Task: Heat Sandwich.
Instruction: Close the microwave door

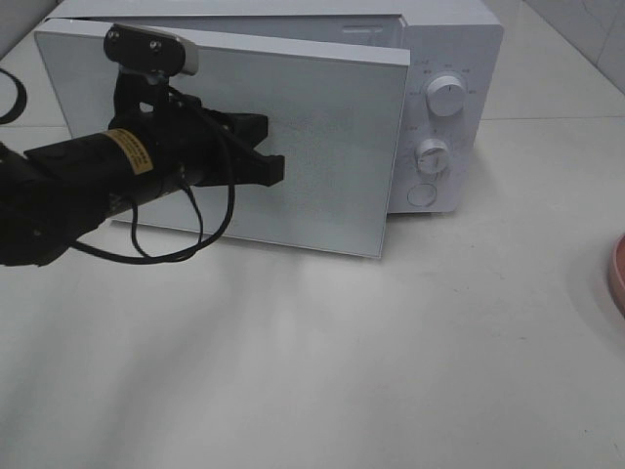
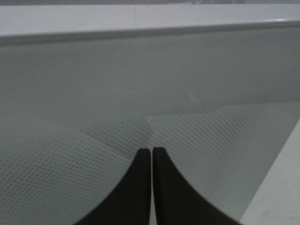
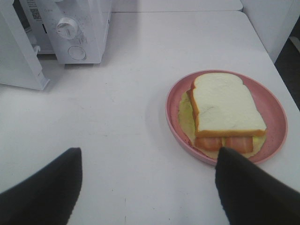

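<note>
Sandwich point(image 3: 228, 108) lay in the pink dish point(image 3: 174, 123) beside the microwave point(image 1: 444, 107); soft and light, best carried by the dish rim. Right claw point(image 3: 147, 180) hovered spread near it; left claw point(image 2: 152, 152) pressed together against the door point(image 1: 322, 147).

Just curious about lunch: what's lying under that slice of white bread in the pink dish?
Under the bread slice, orange-red strips poke out, resting on a pale yellow layer against the pink dish. Whatever lies beneath the bread's middle is covered.
</note>
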Controlling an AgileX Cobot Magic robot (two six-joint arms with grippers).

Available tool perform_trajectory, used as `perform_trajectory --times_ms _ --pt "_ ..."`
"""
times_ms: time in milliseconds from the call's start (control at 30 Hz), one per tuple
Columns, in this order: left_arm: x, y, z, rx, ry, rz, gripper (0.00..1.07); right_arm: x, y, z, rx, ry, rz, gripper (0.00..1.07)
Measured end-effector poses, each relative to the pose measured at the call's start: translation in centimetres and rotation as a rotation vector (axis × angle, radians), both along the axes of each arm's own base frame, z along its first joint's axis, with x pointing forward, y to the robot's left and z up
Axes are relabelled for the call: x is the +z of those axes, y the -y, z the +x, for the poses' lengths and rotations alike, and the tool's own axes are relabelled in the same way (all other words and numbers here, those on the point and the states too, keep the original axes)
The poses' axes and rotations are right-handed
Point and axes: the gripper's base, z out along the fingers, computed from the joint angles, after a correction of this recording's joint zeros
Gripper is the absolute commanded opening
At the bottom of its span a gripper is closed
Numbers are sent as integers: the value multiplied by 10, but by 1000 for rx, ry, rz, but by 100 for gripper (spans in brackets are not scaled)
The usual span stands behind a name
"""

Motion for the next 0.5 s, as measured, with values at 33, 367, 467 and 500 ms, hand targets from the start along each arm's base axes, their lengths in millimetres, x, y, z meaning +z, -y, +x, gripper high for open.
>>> perform_trajectory --times_ms 33,367,467,500 --pt "0 0 0 0 0 0 0 0 0 0 0 0 0 76" --pt "6 26 24 0 -7 -7 0 0 0 0 0 0 0 76" --pt "6 38 30 -12 -8 -4 0 0 0 0 0 0 0 76" --pt "6 38 30 -12 -8 -4 0 0 0 0 0 0 0 76"
